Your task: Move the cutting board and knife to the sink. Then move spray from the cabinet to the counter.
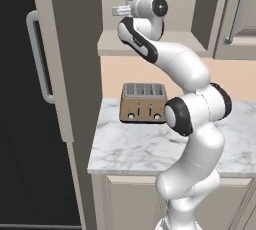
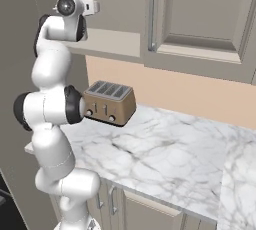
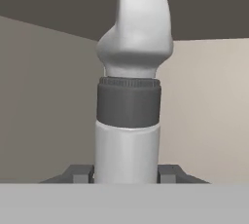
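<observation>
While toaster (image 1: 143, 103) sits on counter (image 1: 150, 146), cabinet (image 1: 150, 39) above

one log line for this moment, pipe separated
phase: spray pickup | gripper: astride spray, grip unclear | spray: upright in cabinet niche | counter: toaster

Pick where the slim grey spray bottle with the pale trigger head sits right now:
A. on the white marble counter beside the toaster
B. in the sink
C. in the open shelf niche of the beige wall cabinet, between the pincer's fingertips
C: the hand view shows the slim grey spray bottle upright between the pincer's dark fingertips, and the left base view shows its nozzle inside the beige wall cabinet's open niche.
</observation>
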